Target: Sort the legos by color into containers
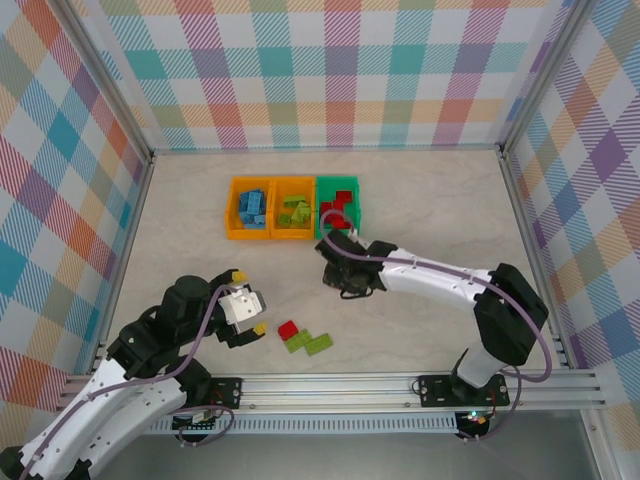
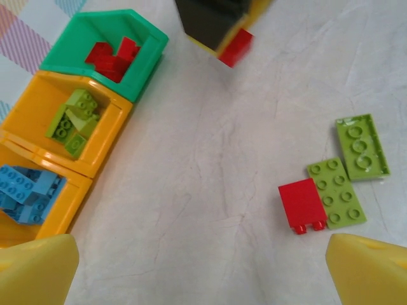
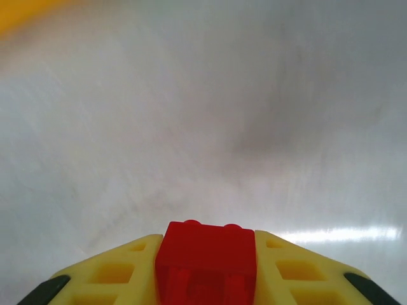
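While the right end effector pinches a held red brick, the step in hand looks like delivery to the green bin, just beyond it, w/ other reds inside. Next: clear the bin's near wall, then let go. Left end effector hangs wide & empty; ahead of it lie a loose red brick & two lime bricks on the tabletop. Nothing blocks the path.

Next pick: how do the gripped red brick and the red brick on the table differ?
The gripped brick is clamped in the right gripper; the table brick lies free against a green brick. The gripped brick is near the bins, the table brick near the left gripper. Both red.
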Robot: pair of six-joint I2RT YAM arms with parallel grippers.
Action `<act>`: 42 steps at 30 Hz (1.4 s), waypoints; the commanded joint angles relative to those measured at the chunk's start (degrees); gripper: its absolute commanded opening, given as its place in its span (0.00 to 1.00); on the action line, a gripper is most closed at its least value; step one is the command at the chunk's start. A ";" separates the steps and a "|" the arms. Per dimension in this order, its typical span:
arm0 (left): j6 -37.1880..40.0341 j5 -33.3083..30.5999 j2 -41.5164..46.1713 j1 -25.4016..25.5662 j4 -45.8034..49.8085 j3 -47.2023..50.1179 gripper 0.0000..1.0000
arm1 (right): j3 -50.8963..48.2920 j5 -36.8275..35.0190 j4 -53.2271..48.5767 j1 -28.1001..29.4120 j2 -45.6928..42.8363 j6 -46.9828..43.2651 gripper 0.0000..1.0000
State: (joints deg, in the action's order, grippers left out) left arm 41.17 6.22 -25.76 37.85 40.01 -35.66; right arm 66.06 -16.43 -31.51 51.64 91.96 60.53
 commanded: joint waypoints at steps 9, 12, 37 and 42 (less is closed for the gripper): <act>-2.84 -2.37 5.69 0.48 -5.48 4.17 1.00 | 19.99 -9.66 8.64 -13.02 15.08 -28.13 0.30; -2.85 -2.79 5.74 0.48 -5.67 4.36 1.00 | 22.88 -9.51 8.29 -14.34 17.89 -28.98 0.35; -2.05 -5.87 2.42 0.36 -2.54 2.45 1.00 | -2.08 20.48 6.47 -4.18 -10.78 -38.48 0.68; -2.28 -17.15 1.59 0.21 -0.45 2.08 1.00 | -2.15 18.79 4.48 8.11 -5.43 -32.20 0.73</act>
State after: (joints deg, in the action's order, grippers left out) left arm 38.61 -3.44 -24.01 37.85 37.19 -31.75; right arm 64.99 -0.23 -25.91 55.20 83.33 25.69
